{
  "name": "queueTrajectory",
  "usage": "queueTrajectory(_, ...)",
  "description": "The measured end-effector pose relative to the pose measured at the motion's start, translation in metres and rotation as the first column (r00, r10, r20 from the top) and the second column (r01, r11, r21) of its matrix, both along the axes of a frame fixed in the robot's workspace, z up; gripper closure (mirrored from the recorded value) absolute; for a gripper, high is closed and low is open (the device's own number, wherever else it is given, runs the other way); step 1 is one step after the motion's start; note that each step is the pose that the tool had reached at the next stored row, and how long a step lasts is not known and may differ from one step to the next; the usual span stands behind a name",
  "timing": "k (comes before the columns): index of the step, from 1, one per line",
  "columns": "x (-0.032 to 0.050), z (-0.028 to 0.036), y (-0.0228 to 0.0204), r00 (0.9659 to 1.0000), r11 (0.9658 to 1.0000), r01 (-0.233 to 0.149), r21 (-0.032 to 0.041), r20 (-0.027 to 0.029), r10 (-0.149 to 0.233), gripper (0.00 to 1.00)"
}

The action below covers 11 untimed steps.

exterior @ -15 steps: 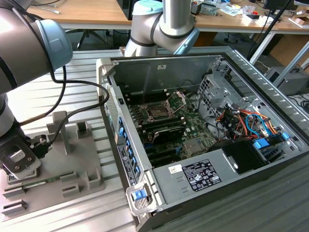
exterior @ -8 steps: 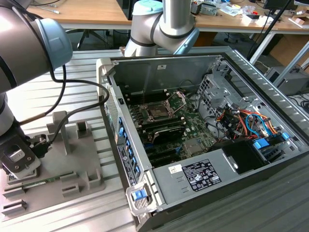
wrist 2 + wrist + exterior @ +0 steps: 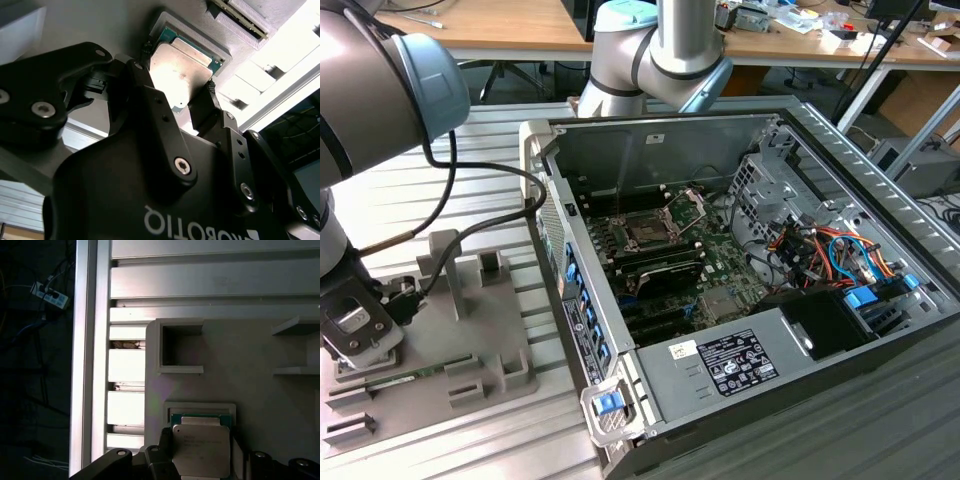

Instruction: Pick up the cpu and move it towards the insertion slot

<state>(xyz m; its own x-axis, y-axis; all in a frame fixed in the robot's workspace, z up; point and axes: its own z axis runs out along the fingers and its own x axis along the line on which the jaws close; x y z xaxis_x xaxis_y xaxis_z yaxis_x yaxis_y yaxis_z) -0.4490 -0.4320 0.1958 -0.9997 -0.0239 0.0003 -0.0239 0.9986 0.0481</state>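
A: In the exterior view, what does it all stand on?

B: A ribbed aluminium tabletop (image 3: 500,150). Cluttered wooden desks (image 3: 500,30) run along the far side of the room.

A: And what is on it?

B: At the exterior view's right lies an open computer case (image 3: 620,150) with its motherboard (image 3: 720,265) bare. The insertion slot (image 3: 646,232) sits mid-board, and its silver retaining plate (image 3: 690,205) is swung up. At the exterior view's left is a grey plastic tray (image 3: 495,310) with upstanding tabs. The arm (image 3: 370,90) reaches down over the tray's far left corner, and a black cable (image 3: 480,225) loops across. The gripper (image 3: 360,350) hangs low over the tray, well apart from the slot, with the case's wall between them.

A: And the second wrist view?

B: The black fingertips (image 3: 145,50) press on two opposite edges of the cpu (image 3: 182,67), pinching it. The chip is at the tray's square recess (image 3: 200,31); I cannot tell whether it rests in it or sits just above. A memory stick (image 3: 240,19) lies in a groove just beyond.

A: And the first wrist view?

B: The cpu (image 3: 200,450) shows its silvery face and green rim at the recess. Farther off are a square pocket (image 3: 180,347) in the tray, the tabletop's ribs and its edge rail (image 3: 92,340). Beyond that is dark floor (image 3: 30,390) with a power strip (image 3: 50,295).
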Motion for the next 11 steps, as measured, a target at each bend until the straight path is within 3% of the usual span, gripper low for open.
queueTrajectory(11, 0.0000, 0.0057, 0.0000, 1.0000, 1.0000, 0.000, 0.0000, 0.0001, 0.000, 0.45)
